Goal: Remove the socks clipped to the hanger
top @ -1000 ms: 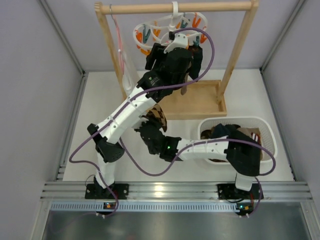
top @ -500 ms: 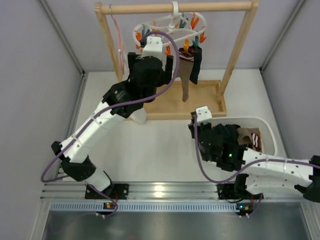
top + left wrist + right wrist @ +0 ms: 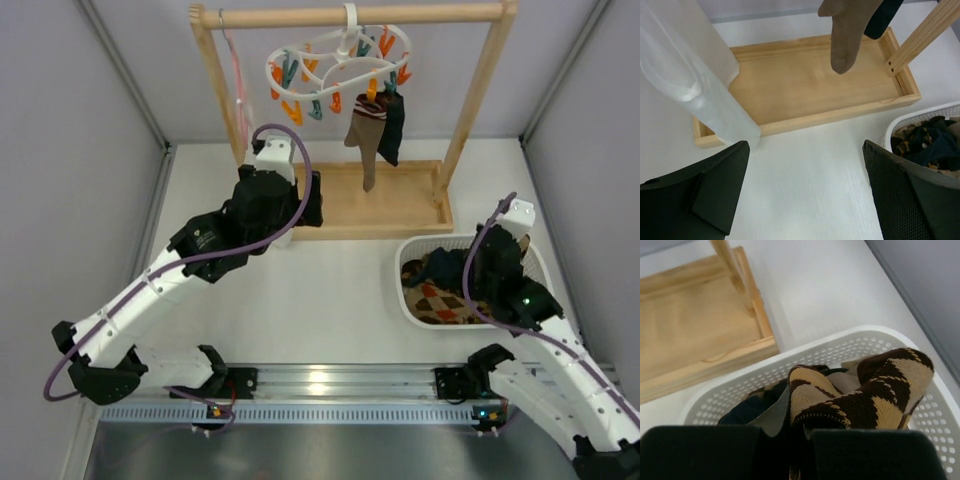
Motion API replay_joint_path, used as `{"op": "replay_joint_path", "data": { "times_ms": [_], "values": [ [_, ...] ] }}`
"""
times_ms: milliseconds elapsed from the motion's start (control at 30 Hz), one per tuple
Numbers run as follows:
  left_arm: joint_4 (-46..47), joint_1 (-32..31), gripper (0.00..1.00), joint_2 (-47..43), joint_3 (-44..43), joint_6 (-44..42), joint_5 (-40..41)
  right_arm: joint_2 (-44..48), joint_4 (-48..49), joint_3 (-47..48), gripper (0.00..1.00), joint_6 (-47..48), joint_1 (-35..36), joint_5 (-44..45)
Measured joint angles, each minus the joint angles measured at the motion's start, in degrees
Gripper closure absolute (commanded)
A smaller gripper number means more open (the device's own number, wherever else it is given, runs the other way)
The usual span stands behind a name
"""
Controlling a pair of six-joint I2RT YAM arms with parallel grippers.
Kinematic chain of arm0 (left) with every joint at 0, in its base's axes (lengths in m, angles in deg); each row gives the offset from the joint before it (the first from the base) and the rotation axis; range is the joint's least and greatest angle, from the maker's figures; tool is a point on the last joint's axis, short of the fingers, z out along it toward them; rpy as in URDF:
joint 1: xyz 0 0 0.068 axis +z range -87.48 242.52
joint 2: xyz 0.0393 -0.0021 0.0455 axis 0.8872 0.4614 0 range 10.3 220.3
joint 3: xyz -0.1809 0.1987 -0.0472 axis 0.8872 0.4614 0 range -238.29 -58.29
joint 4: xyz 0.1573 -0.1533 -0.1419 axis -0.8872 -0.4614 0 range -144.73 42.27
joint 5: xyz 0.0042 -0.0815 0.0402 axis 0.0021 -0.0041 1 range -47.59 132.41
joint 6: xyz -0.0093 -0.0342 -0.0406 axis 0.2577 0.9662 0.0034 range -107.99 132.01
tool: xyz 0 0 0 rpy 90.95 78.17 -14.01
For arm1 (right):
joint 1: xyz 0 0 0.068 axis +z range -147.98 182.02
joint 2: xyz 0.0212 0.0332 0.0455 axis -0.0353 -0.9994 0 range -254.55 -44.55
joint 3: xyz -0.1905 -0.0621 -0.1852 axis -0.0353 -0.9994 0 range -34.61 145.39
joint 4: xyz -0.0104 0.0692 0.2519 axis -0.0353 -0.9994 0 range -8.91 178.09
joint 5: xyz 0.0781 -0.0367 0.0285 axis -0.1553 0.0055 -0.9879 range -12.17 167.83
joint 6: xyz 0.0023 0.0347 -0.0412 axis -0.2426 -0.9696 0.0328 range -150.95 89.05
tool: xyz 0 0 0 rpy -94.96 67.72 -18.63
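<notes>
The white hanger [image 3: 338, 58] with orange and teal pegs hangs from the wooden rail. Two socks stay clipped on it: a taupe-brown one [image 3: 365, 140] and a dark one [image 3: 392, 125]. In the left wrist view their toes, taupe [image 3: 847, 35] and dark [image 3: 883, 15], dangle above the wooden base. My left gripper [image 3: 308, 198] [image 3: 805, 150] sits high in front of that base, open wide with nothing between the fingers. My right gripper [image 3: 484, 276] [image 3: 800, 435] is over the white basket, shut on a brown-orange diamond sock [image 3: 865, 395].
The wooden rack has a tray base [image 3: 805, 90] and posts [image 3: 470, 110]. A long white cloth [image 3: 695, 90] hangs at the left post beside a thin pink hanger [image 3: 238, 80]. The white basket [image 3: 475, 243] [image 3: 840, 347] holds other socks at the right.
My left gripper opened and drew back and down from the hanger. My right arm swung from the table's middle to the basket with the diamond sock.
</notes>
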Motion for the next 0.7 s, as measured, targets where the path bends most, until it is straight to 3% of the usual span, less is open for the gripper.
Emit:
{"op": "replay_joint_path", "data": {
  "times_ms": [67,200,400,500,600,700],
  "values": [
    [-0.39,0.0,0.02,-2.21,2.27,0.66,-1.01,-4.31,0.63,-1.07,1.0,-0.81,-9.49,-7.82],
    [-0.48,0.0,0.02,-7.26,5.75,0.92,-2.45,-12.26,5.4,-6.91,1.0,-4.5,-20.98,-19.74],
    [-0.48,0.0,0.02,-16.28,10.54,0.61,-3.06,-24.0,12.09,-14.71,0.99,-9.55,-23.21,-27.52],
    [-0.35,0.0,0.02,-20.72,13.33,0.37,-3.06,-25.33,14.71,-14.73,0.9,-10.8,-23.65,-28.24],
    [-0.42,0.0,0.02,-24.46,16.15,0.0,-2.86,-23.1,14.51,-14.73,0.58,-12.11,-23.82,-28.57],
    [-0.66,0.0,0.02,-27.06,17.62,-0.66,-2.58,-17.66,13.29,-14.56,0.49,-12.22,-24.0,-28.41]
  ]
}}
